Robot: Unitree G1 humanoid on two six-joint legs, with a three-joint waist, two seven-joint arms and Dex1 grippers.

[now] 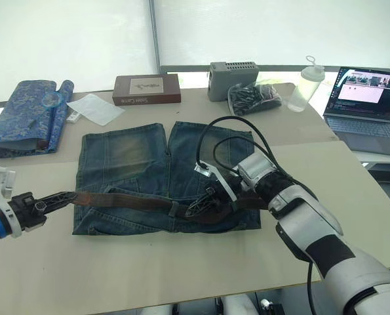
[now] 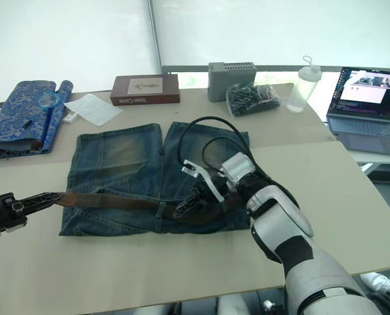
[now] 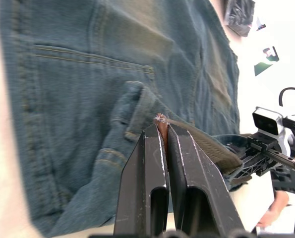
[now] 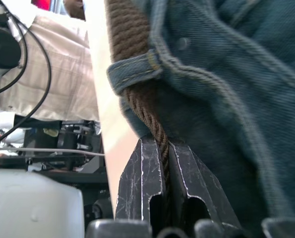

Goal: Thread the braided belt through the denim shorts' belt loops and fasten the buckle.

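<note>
Belt (image 1: 126, 199) lies across the waistband of the shorts (image 1: 126, 157), which are flat on the desk (image 1: 181, 269), legs pointing away from the robot.

Eye views: left tool (image 1: 69, 195) is at the shorts' left edge, clamped on the belt end. Right tool (image 1: 204, 203) is down on the waistband right of centre, over the belt. Belt runs between the two tools along the band. Back of desk: rolled blue cloth (image 1: 24, 115), brown box (image 1: 146, 89), grey box (image 1: 233, 71), bag of black parts (image 1: 255, 98), bottle (image 1: 306, 84); laptop (image 1: 367, 105) on the right.

Left wrist view: left tool's fingers (image 3: 149, 173) are closed together with the frayed belt tip pinched between them. The belt comes out from under a raised denim loop (image 3: 137, 109) just past the tips. Right tool (image 3: 246, 163) visible further along the belt.

Right wrist view: right tool (image 4: 164, 148) fingers nearly closed, gripping the braided belt. Just beyond the tips the belt passes under a loop (image 4: 137, 69) at the waistband edge.

Buckle: can't pick it out.
</note>
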